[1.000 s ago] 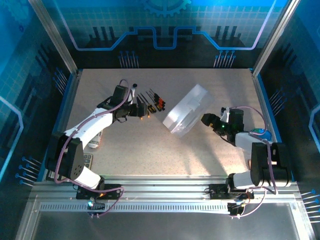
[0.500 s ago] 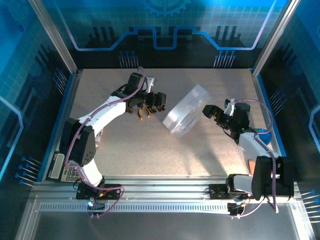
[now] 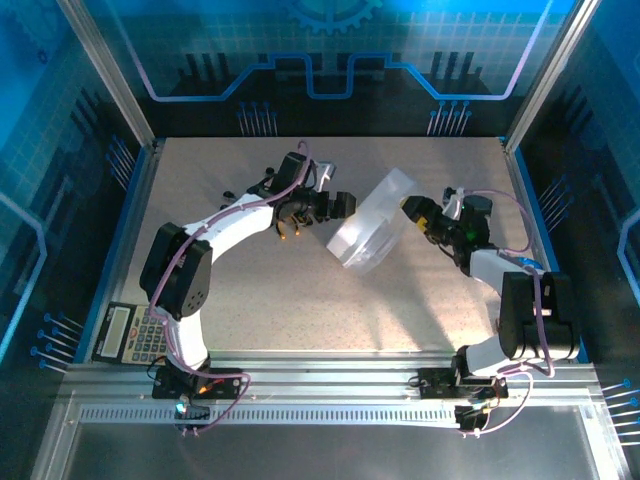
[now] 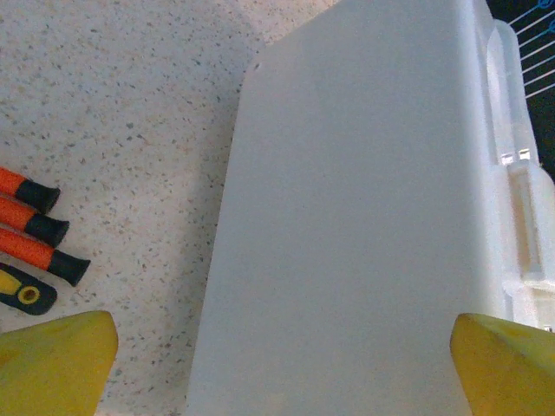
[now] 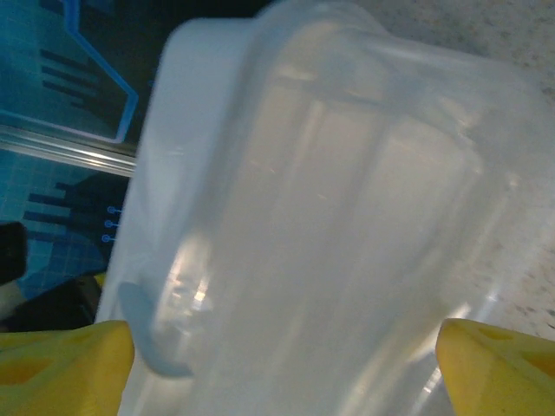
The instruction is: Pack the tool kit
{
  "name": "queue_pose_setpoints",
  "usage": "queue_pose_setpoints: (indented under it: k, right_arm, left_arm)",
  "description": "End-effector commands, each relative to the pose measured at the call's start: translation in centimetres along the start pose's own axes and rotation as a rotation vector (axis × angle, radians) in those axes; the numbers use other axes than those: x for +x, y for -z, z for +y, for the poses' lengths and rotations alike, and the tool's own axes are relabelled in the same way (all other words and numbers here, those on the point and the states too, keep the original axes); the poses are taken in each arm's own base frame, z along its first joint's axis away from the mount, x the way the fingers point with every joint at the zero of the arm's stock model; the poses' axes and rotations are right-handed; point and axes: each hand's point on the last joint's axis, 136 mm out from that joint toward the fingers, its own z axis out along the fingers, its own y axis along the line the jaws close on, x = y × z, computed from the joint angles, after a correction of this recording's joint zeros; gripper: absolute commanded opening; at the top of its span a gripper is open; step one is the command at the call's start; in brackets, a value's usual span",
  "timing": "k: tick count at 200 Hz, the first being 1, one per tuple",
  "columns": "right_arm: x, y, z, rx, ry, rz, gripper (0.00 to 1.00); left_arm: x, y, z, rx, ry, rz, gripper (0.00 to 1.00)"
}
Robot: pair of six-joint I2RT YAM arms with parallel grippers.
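1. The clear case lies slantwise mid-table and looks shut. Pushed from one side alone, I'd expect it to skate across the smooth top.
2. The left gripper, jaws spread wide and empty, faces the case's left flank. An off-centre close could let the slick plastic squirt out.
3. The right gripper, also wide, grips the opposite side. Uneven squeezing might twist the case.
4. The screwdrivers lie just left of the case, where a shove could scatter them.

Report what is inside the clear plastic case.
Through the cloudy wall of the case nothing distinct shows inside; the frosted plastic hides whether it is empty. Three red-handled screwdrivers lie outside it on the table.
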Motion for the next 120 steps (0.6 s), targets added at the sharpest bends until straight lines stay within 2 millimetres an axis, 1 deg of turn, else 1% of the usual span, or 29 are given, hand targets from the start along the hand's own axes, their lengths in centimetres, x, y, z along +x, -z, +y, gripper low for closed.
queue_pose_setpoints:
  k: [1,20,45,72,88,120]
  right_arm:
    - [-1.0,-0.5,3.0,-0.088,0.049,-0.008,0.9]
    - [-0.9,-0.8,3.6,-0.1,0.056,0.001,0.9]
    - [-0.7,-1.1,4.3,-0.114,0.068,0.014,0.9]
    - [-0.5,-1.3,4.9,-0.127,0.073,0.023,0.9]
    - [-0.4,-1.3,5.4,-0.135,0.078,0.027,0.89]
    - [-0.2,-1.1,6.3,-0.143,0.093,0.031,0.89]
  left_arm:
    - [1.9,0.1,-1.3,0.043,0.031,0.027,0.99]
    - [3.1,0.3,-1.5,0.046,0.04,0.039,0.99]
    - [4.6,0.6,-1.2,0.033,0.051,0.053,1.0]
    - [5.4,1.1,-0.6,0.01,0.056,0.051,0.99]
    - [6.1,1.1,0.0,-0.01,0.057,0.062,0.99]
    - [6.6,1.1,0.5,-0.027,0.056,0.069,0.99]
